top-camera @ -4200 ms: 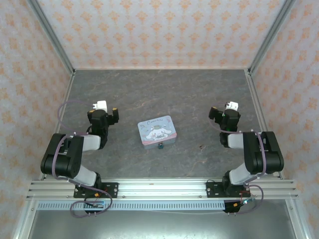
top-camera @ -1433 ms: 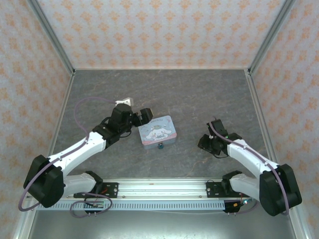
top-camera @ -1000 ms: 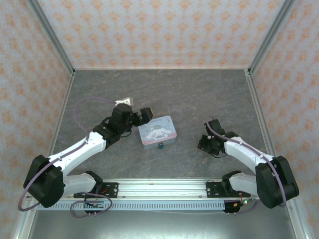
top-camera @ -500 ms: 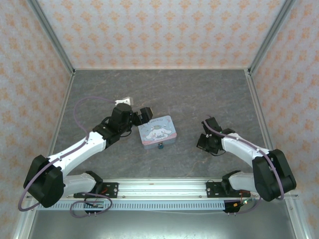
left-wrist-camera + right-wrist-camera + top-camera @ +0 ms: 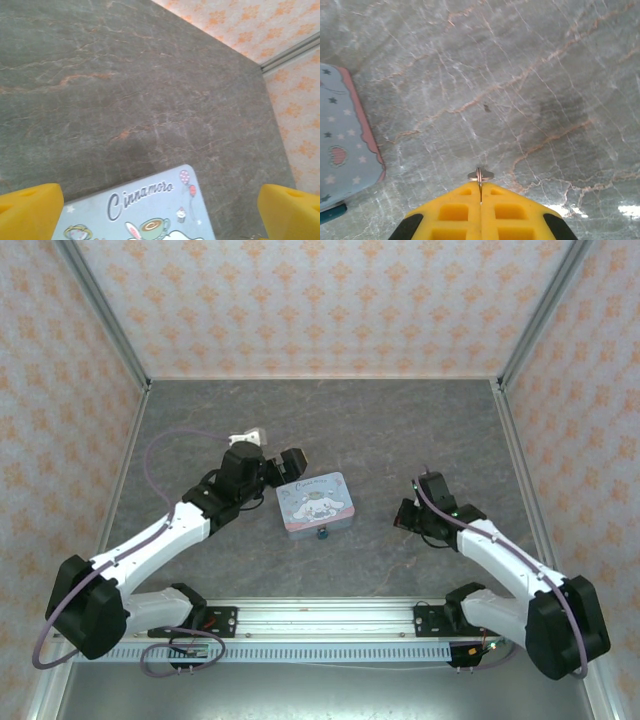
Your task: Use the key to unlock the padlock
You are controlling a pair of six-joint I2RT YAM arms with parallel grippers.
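The tiny teal padlock (image 5: 322, 533) hangs at the near edge of the pastel cartoon tin (image 5: 317, 501); its teal tip also peeks in at the right wrist view's lower left (image 5: 332, 212). My right gripper (image 5: 409, 517) (image 5: 481, 189) is shut on the key (image 5: 481, 175), whose small metal ring pokes out past the yellow fingertips, just above the floor and right of the tin. My left gripper (image 5: 291, 462) (image 5: 160, 212) is open, its yellow fingers (image 5: 30, 212) spread wide over the tin's far left corner (image 5: 150, 210).
Grey marbled floor (image 5: 380, 430) lies between patterned walls with metal corner posts (image 5: 100, 310). The tin's pink-edged side (image 5: 367, 135) shows at the left of the right wrist view. Open floor stretches behind the tin and to the right.
My right gripper has closed with the key pinched in it. My left gripper has moved up and to the right, over the tin's corner.
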